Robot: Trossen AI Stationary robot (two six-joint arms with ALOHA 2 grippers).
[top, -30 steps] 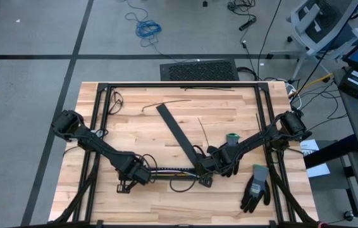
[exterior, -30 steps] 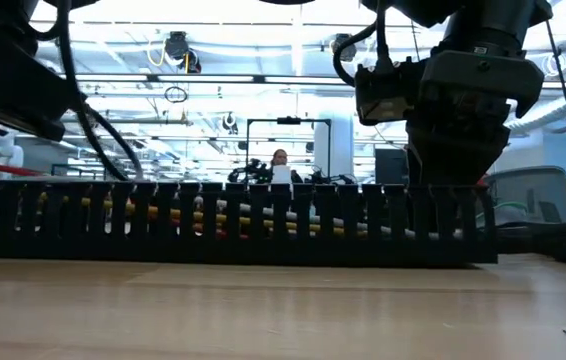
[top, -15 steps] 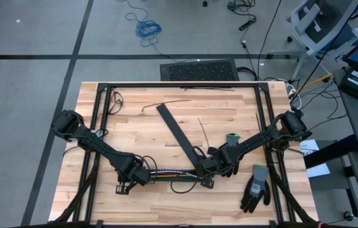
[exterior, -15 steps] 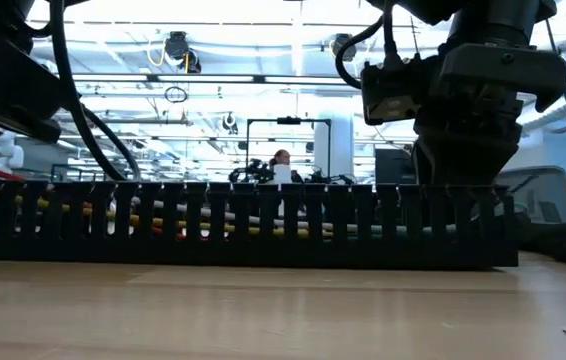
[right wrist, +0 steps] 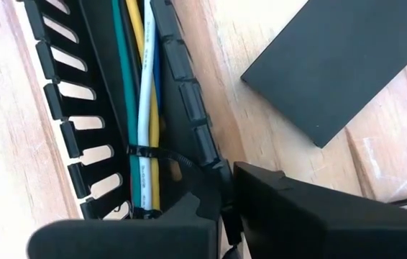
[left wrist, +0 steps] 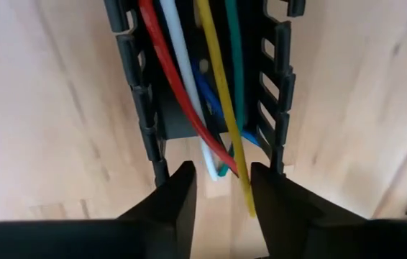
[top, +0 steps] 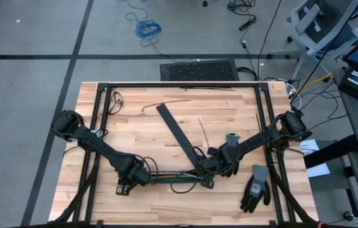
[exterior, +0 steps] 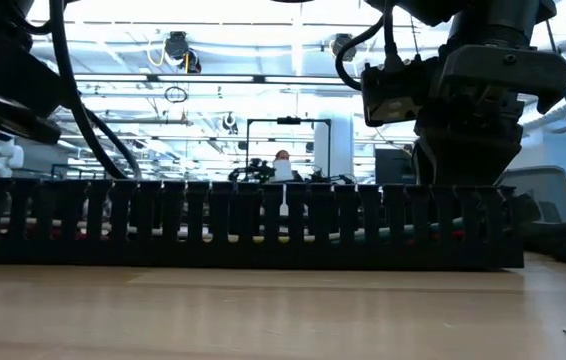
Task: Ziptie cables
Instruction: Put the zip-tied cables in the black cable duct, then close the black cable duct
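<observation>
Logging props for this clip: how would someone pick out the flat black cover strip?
On the wooden table, look to the middle, just above the slotted duct that the two arms meet over. The cover strip lies diagonally there: long, flat, plain black, with no slots and no wires inside.

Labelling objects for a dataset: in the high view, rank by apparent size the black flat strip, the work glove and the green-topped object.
1. black flat strip, largest
2. work glove
3. green-topped object, smallest, partly covered by the right arm

Robotics lab, ceiling lights (exterior: 293,40), office chair (top: 321,22)
</observation>
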